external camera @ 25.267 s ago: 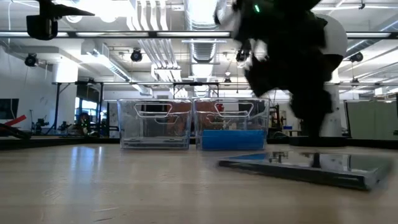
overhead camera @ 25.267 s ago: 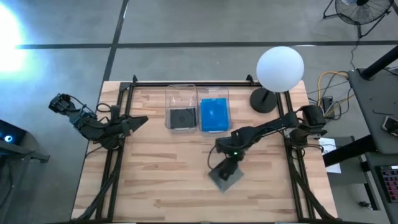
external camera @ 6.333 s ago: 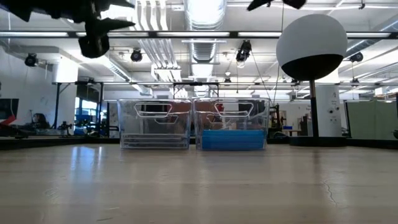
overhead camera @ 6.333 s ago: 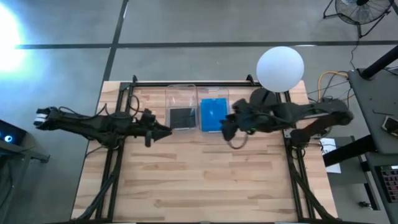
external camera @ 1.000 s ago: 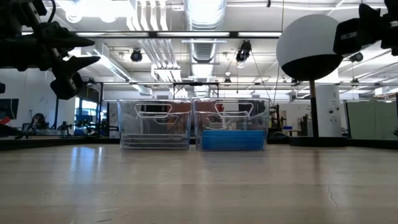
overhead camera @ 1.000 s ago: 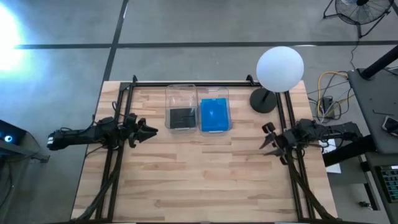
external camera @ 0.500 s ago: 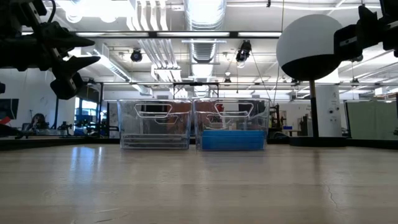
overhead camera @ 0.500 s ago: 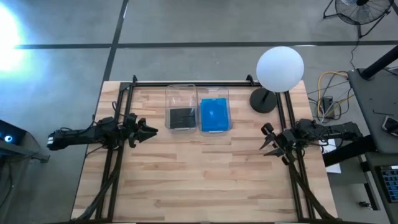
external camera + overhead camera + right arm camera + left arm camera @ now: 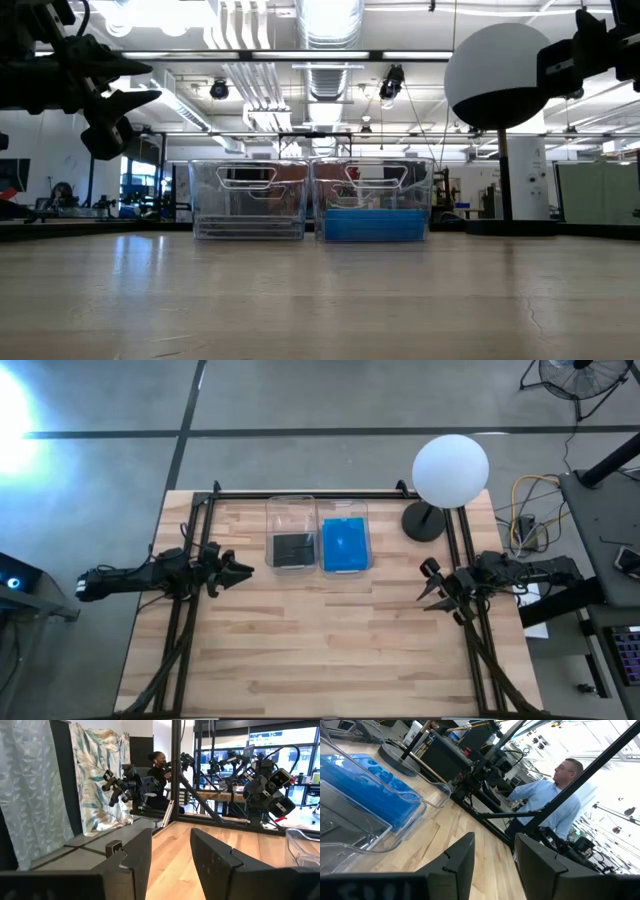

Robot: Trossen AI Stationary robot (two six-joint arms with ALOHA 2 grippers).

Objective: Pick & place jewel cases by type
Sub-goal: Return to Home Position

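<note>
Two bins back-centre: black cases left, blue cases right; lamp back-right. Left gripper, right gripper at side edges, fingers parted, empty.

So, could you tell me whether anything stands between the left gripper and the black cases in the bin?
Nothing visible except the left bin's own clear wall around the black cases; bare table lies between it and the left gripper.

The wooden table carries two clear bins side by side and a lamp base.
</note>
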